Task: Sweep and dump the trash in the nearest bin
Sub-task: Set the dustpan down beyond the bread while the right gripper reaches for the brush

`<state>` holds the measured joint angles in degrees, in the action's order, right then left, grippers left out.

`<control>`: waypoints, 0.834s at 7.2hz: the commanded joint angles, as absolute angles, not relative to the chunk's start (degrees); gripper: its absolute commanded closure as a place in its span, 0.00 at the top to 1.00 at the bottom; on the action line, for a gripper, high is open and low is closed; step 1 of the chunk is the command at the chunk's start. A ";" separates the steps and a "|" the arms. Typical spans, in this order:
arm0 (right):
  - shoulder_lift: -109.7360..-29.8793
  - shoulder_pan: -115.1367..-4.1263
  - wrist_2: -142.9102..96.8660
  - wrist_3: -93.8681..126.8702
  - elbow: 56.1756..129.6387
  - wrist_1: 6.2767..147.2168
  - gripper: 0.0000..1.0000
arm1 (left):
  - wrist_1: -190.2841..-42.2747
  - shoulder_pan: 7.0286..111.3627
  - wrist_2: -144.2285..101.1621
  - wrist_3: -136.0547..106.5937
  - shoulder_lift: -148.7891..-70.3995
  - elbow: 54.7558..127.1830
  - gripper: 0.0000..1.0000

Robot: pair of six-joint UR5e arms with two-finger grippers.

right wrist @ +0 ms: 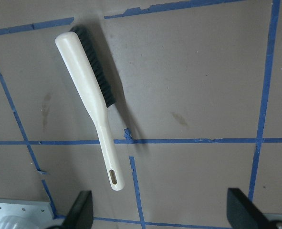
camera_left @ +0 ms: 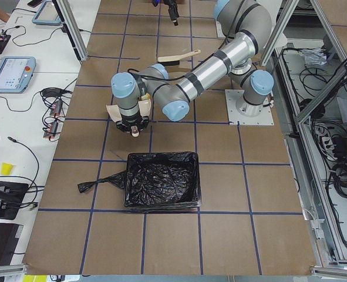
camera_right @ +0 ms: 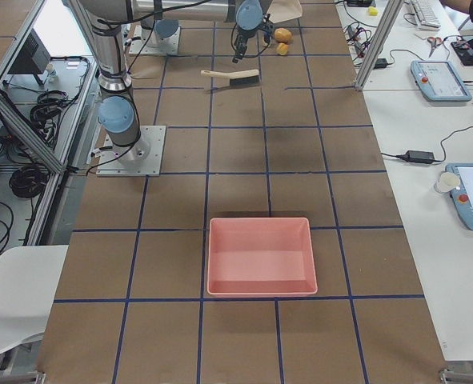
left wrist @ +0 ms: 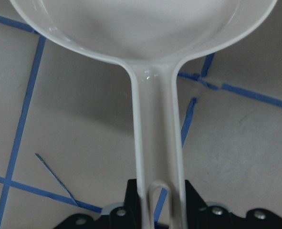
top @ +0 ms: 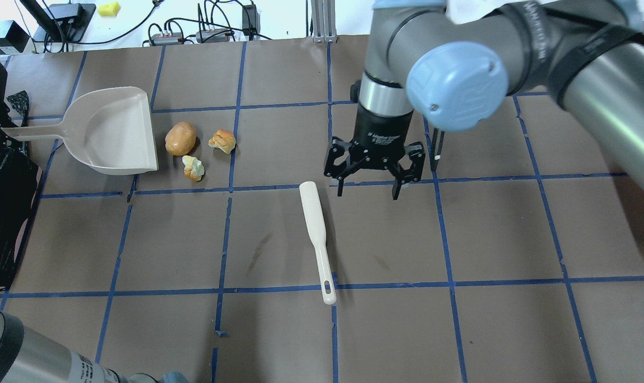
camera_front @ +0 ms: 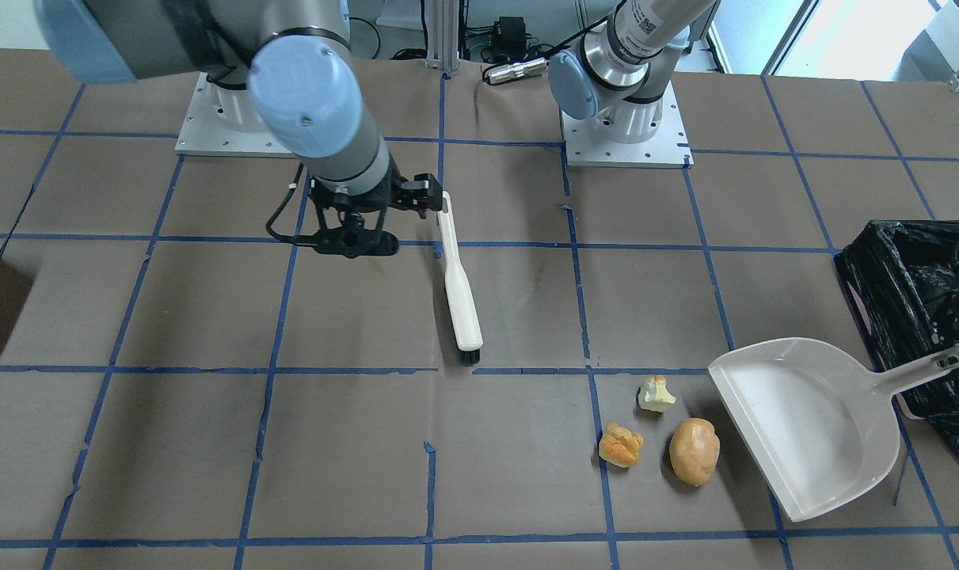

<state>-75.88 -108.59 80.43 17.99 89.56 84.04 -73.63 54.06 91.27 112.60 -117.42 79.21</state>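
so the right end effector (top: 368, 192) hangs spread wide just right of the slim cream plastic brush (top: 315, 229) on the brown papered bench (top: 486, 239); left end effector (camera_left: 131, 126) at the glossy dustpan (top: 114, 133) handle, grip closed on it

You've got a tan potato (camera_front: 694, 451), golden bread chunk (camera_front: 621, 445), pale yellow-green core (camera_front: 656, 394), white dustpan (camera_front: 804, 419), glossy black bin (camera_front: 919, 297), blue-gridded brown table (camera_front: 210, 451).

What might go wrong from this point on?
1. The brush lies flat, and the open right gripper hovers beside its head, not over its handle; a grasp may miss or shove it.
2. The apple bit sits near the corner of the dustpan mouth; a sweep may push it past.
3. The rounded potato may roll aside.
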 commanded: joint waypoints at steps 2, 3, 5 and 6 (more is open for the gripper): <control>-70.75 -118.20 84.46 19.60 94.80 89.89 0.97 | -71.38 56.41 91.23 116.60 -121.47 78.21 0.03; -70.75 -119.78 83.33 19.86 100.23 96.61 0.98 | -68.15 56.34 90.80 118.81 -121.38 79.96 0.03; -70.58 -121.03 82.79 19.78 105.11 104.56 0.98 | -66.80 56.51 90.70 118.83 -120.68 82.43 0.03; -71.27 -121.20 82.88 19.60 105.20 104.59 0.91 | -66.71 56.43 90.62 118.13 -120.50 84.18 0.03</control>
